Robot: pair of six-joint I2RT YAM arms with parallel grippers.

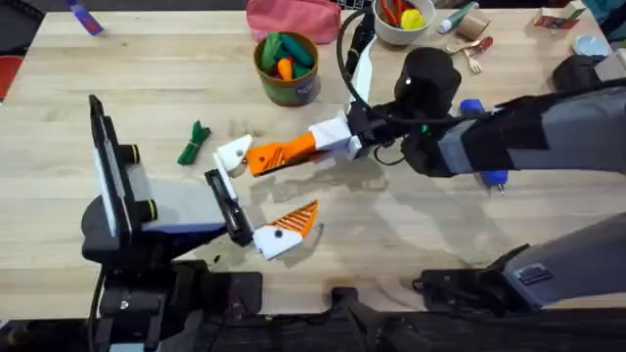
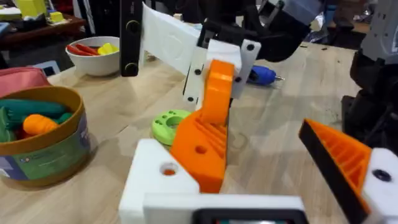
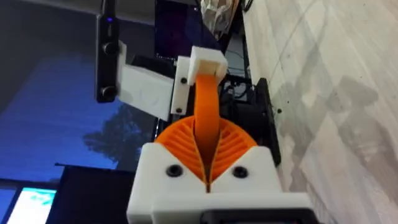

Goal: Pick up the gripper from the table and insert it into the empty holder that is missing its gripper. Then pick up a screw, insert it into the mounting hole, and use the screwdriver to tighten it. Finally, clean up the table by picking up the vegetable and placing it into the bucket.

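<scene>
Gripper (image 1: 279, 154) pinched in right gripper (image 1: 293, 152), its tip at the holder (image 1: 233, 154) — slight tilt could jam it. Left gripper (image 1: 256, 200) gapes open; a nudge shifts the holder.

Two robot arms share one wooden table: the left arm (image 1: 127, 210) at the near left and the right arm (image 1: 528, 132) at the near right. Two orange wedge pieces lie between them: the gripper (image 1: 284, 152) at centre and one fitted fingertip (image 1: 296, 220) nearer. One bare white holder (image 1: 233, 154) sits just left of the gripper. There are two containers at the far side, one bucket (image 1: 290, 90) and one white bowl (image 1: 393, 37). A single loose vegetable (image 1: 194, 144) lies left of centre. There is also one blue screwdriver (image 1: 472, 106), one green disc (image 2: 169, 124) and one pink pouch (image 1: 293, 18).
</scene>
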